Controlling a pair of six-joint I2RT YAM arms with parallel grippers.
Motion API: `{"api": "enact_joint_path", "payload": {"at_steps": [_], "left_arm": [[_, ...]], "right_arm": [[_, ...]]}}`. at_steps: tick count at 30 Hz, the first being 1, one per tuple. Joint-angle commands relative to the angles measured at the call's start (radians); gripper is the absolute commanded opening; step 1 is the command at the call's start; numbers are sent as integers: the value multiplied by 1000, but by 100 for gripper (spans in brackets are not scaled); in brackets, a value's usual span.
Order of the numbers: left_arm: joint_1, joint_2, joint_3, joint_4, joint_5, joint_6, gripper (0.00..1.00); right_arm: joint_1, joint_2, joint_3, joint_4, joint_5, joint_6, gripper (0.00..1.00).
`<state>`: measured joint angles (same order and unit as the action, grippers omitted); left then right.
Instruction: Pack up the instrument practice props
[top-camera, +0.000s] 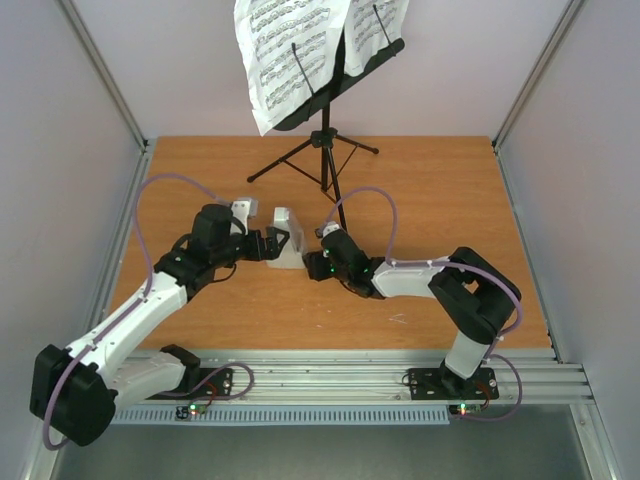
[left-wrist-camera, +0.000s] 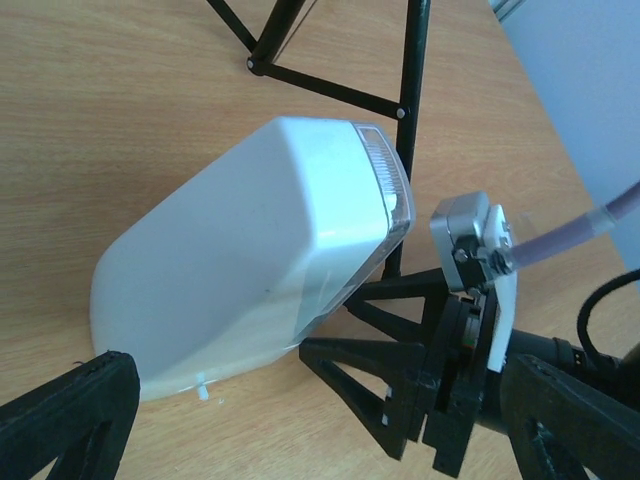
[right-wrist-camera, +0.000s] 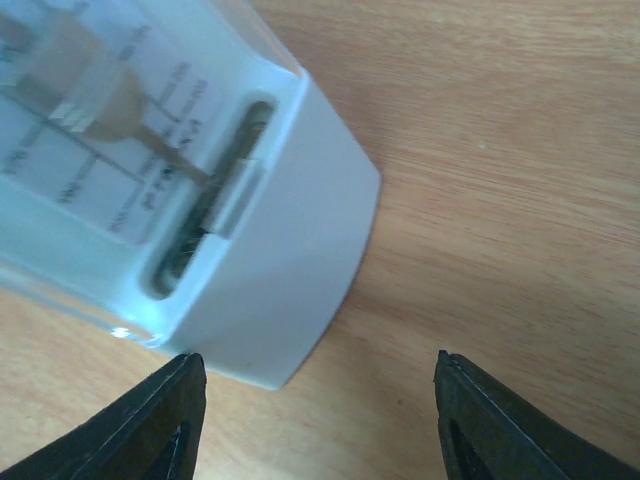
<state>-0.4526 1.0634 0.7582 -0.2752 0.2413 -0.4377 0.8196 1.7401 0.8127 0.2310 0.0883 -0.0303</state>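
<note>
Scene: a pale grey metronome stands mid-table, caught between my two grippers.
Left gripper: jaws spread wide and holding nothing. The metronome's back sits in the gap ahead of them.
Right gripper: also spread and empty, its tips just short of the base corner on the dial side. I can't tell if either of my grippers touches the body.
Clear cover: looks seated over the pendulum face, though glare hides its edges.
Music stand: the tripod is upright at the back with one leg close behind the metronome. The sheet-music pages are on its desk.
Progress, as I judge it: early. Nothing is gripped and no case or box is in view.
Risk 1: the body is smooth and tapered, so a pinch high up could squirt it out or tip it over. I'd grip low, near the base.
Risk 2: my grippers come at it from opposite sides and are v. close, so closing in together could clash fingers or shove it sideways.
Risk 3: squeezing across the front could pop the cover loose.
Risk 4: a swing toward the back could clip a tripod leg, rock the stand and spill the pages.
</note>
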Motion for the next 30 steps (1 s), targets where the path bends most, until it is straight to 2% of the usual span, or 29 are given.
{"api": "enact_joint_path", "payload": {"at_steps": [1,3,7,10,18,24,30], "left_arm": [[5,-23,31,14,-35,-8,99],[5,2,61,-5,-58,-14,99],[5,86,163,-48,-92,-11,99],[5,158,219,-41,-82,-12,99],[-6,303,335,-62,-129,5,99],[-18,358,360,-49,-126,6,99],[-21,394,361,-51,-110,8,95]], "right_arm": [[36,-45,-31,85,-42,-58,66],[63,-34,-33,90,-13,-64,70],[106,-12,-37,117,86,-35,92],[118,6,-39,141,145,-10,97],[136,51,-36,195,213,10,99],[151,87,-15,224,207,-17,99],[163,124,5,211,242,-5,99]]}}
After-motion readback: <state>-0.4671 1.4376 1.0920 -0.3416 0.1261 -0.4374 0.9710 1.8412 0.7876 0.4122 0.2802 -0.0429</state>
